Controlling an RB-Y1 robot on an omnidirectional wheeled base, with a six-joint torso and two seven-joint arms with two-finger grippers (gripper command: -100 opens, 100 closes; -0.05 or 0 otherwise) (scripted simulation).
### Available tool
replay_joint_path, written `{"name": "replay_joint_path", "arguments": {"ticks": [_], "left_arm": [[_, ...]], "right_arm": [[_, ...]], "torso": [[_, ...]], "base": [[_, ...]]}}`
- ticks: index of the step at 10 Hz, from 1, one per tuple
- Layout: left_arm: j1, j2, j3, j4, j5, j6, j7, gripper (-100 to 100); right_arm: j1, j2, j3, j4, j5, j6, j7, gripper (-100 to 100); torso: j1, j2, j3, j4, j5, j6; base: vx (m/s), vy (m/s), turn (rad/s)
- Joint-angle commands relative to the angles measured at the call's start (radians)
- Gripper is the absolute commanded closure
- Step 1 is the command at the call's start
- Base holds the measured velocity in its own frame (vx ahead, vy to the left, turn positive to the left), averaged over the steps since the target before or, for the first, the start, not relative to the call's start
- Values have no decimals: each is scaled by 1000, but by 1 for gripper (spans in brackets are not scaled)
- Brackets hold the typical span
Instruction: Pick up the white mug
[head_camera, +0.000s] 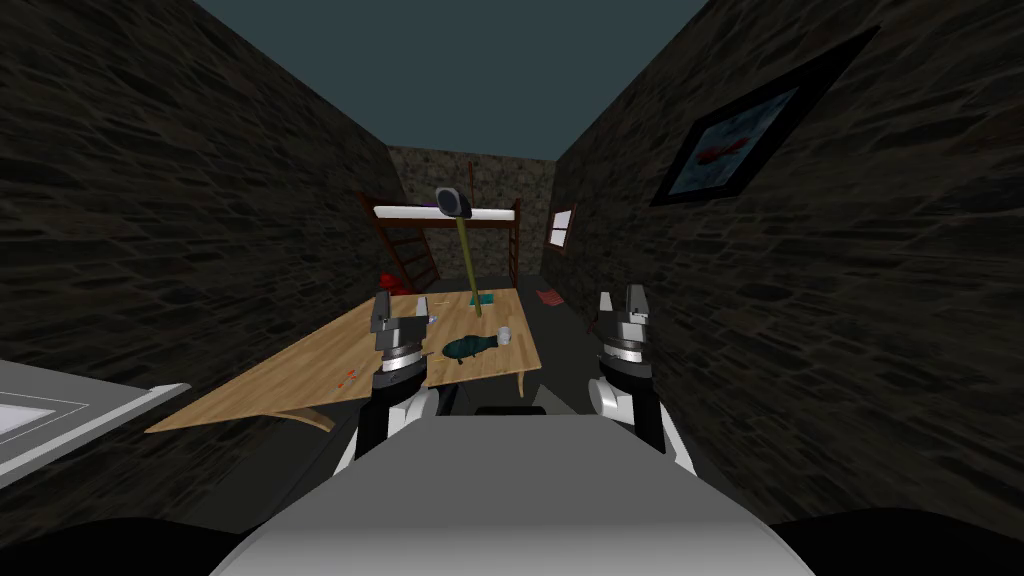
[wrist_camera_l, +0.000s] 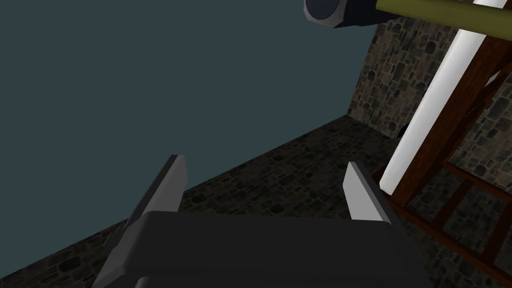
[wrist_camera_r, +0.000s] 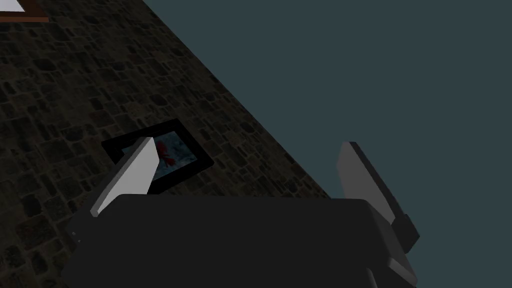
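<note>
White mug (head_camera: 505, 335) stands on the wooden table (head_camera: 300, 370) near its right edge, just beside a dark teal object (head_camera: 468, 346); left gripper (head_camera: 402, 305) raised over the table's near edge, fingers spread, holding nothing; right gripper (head_camera: 620, 300) beyond the right edge, likewise spread and empty.

A wooden table (head_camera: 300, 372) bears a white mug (head_camera: 505, 336) just beside a dark teal object (head_camera: 468, 347). A green-handled hammer (head_camera: 467, 262) stands farther back, a small orange item (head_camera: 348, 378) nearer.
</note>
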Motion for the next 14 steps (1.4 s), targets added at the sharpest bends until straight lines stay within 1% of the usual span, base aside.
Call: {"name": "replay_joint_path", "arguments": {"ticks": [1,4,7,11,14], "left_arm": [[-1,35,-1,4,7,2,-3,-100],[-2,113,-4,19,36,12,-15,-100],[-2,179,-8,47,83,28,-33,-100],[9,248,-11,107,166,60,-63,-100],[30,290,-8,171,238,91,-88,-100]], "right_arm": [[0,0,0,0,0,0,0,0],[0,0,0,0,0,0,0,0],[0,0,0,0,0,0,0,0],[0,0,0,0,0,0,0,0],[0,0,0,0,0,0,0,0]], "torso": [[0,0,0,0,0,0],[-7,8,4,2,-2,0],[-10,9,5,2,-2,0],[-14,6,4,1,-3,0],[-17,1,1,0,-4,0]], "base": [[-48,-29,-16],[-123,-106,-39],[-124,-152,-67],[-79,-196,-80],[-9,-255,-92]]}}
